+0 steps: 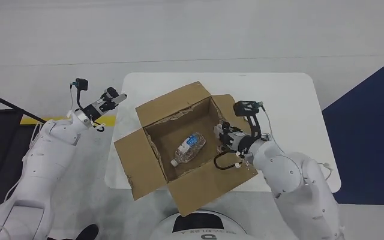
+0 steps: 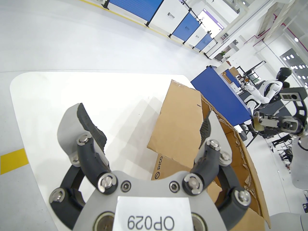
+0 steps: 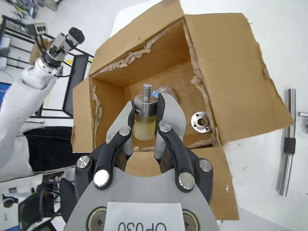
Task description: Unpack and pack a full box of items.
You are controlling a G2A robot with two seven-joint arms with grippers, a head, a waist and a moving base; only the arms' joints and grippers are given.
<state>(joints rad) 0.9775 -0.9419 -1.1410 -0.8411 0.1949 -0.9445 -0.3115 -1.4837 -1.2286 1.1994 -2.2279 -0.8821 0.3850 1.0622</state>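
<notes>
Grips a threaded fitting (image 3: 144, 123) firmly between the pads of the right gripper (image 3: 146, 108), steel stud and collar above a pale, translucent body. Holds it over the inside of the cardboard box (image 1: 171, 102), flaps folded out, on the white table (image 1: 288, 96), close to the wall on that arm's side. Rests the left gripper (image 2: 146, 118) empty, fingers spread wide, off the opposite side of the box near the table edge.

Shows on the box floor a clear plastic bottle (image 1: 191, 148) lying on its side and a round metal flange (image 3: 201, 122) in a corner. Shows outside the box, on the table, a steel rod (image 3: 288, 140) with a dark sleeve.

Looks dense and rigid at the steel end of the fitting, probably slick on the polished collar, perhaps slightly yielding in the pale body. Seems best taken across collar and body together, clear of the thread. Suggests a low, gentle release: thin-walled and light, by the look of it, that bottle underneath, and easily dented.
</notes>
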